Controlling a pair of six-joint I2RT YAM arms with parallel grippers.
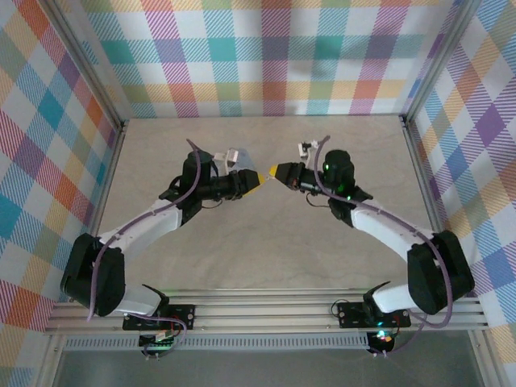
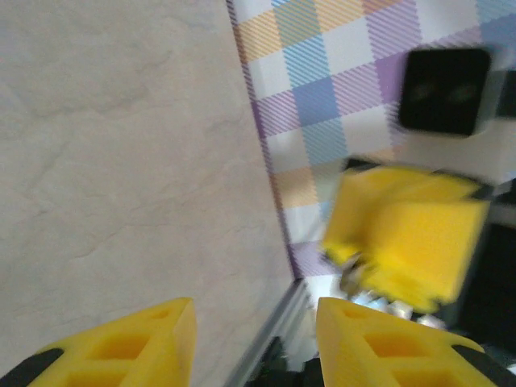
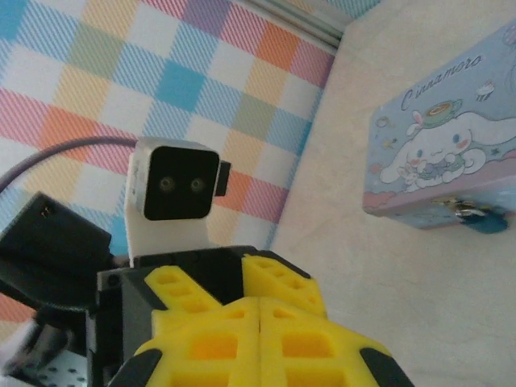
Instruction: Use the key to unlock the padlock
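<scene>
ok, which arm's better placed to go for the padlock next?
Right, probably. The right arm has its jaws shut, with a blurred grey glint at their tip, maybe the key, and its wrist view faces the padlock on the tin box. The left arm has open, empty jaws.

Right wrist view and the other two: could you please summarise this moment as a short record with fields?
left hand: open
right hand: shut
hands: facing tip to tip above the table
tin box: pastel cartoon tin, lying on the table
padlock: teal, at the tin box's front latch
</scene>
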